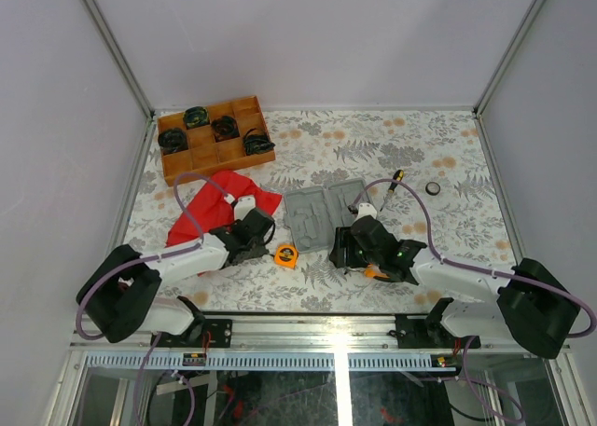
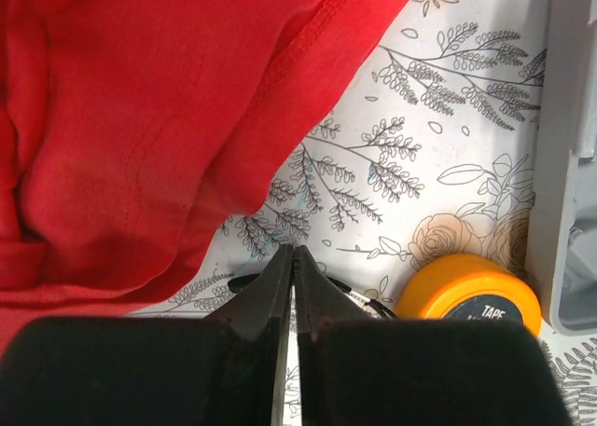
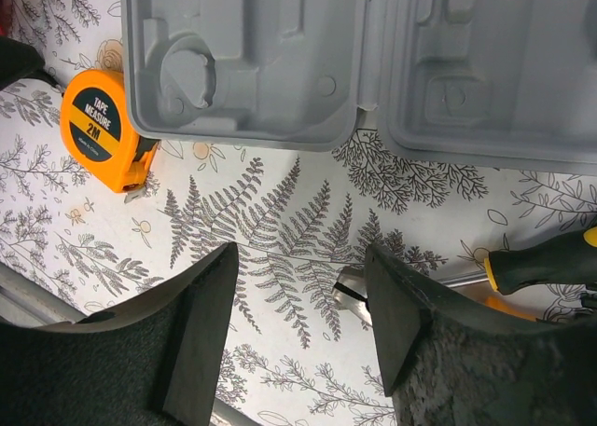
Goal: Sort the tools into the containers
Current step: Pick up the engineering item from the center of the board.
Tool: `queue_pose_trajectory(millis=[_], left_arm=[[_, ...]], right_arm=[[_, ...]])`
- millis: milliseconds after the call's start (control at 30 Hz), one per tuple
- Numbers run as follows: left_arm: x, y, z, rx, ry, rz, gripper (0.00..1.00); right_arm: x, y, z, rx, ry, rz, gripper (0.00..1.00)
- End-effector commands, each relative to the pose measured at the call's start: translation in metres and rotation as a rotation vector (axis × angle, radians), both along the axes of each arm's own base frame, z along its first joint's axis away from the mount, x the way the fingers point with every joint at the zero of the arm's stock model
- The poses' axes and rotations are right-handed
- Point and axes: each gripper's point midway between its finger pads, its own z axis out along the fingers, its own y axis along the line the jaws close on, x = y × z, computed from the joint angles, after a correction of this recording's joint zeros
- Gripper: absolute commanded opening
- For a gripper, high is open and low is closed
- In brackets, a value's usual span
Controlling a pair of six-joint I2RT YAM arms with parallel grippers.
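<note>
Black and clenched on nothing, the left tool [image 2: 294, 258] hangs over the desk [image 2: 420, 118]; the orange tape measure [image 2: 471, 291] lies just right, beside the grey case [image 2: 560, 165]. The right tool [image 3: 298, 267] gapes near a screwdriver [image 3: 541, 258]. Clenched, the left might merely shove the tape away.

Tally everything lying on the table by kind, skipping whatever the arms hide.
Black coiled bundles: 4
Wooden tray: 1
Red cloth: 1
Grey case: 1
Tape measure: 1
Screwdrivers: 2
Small round black item: 1
Total: 11
</note>
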Motion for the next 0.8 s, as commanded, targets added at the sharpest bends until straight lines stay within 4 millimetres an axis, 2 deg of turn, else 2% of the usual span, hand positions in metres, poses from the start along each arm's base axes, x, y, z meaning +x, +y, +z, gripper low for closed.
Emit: queue_pose_trajectory(millis=[0,167,500,600,667,767], left_arm=[[-0.008,0.002,-0.003,-0.044,0.020,0.041,0.00],[-0.016,0.005,-0.005,-0.057,0.040,0.068,0.00],[-0.044,-0.005,0.006,-0.129,0.042,0.092,0.00],[-0.043,0.000,0.017,-0.135,0.009,0.112,0.00],[-0.038,0.003,0.028,-0.131,-0.030,0.115,0.04],[-0.027,0.006,0.053,-0.127,-0.099,0.120,0.05]], right_arm=[[0.013,0.015,0.017,0.042,-0.046,-0.007,0.63],[0.015,0.023,0.016,0.048,-0.038,0.006,0.64],[0.017,0.033,0.016,0.048,-0.039,0.019,0.64],[0.017,0.033,0.015,0.045,-0.040,0.017,0.65],[0.018,0.033,0.016,0.045,-0.043,0.017,0.65],[0.018,0.032,0.018,0.042,-0.048,0.017,0.65]])
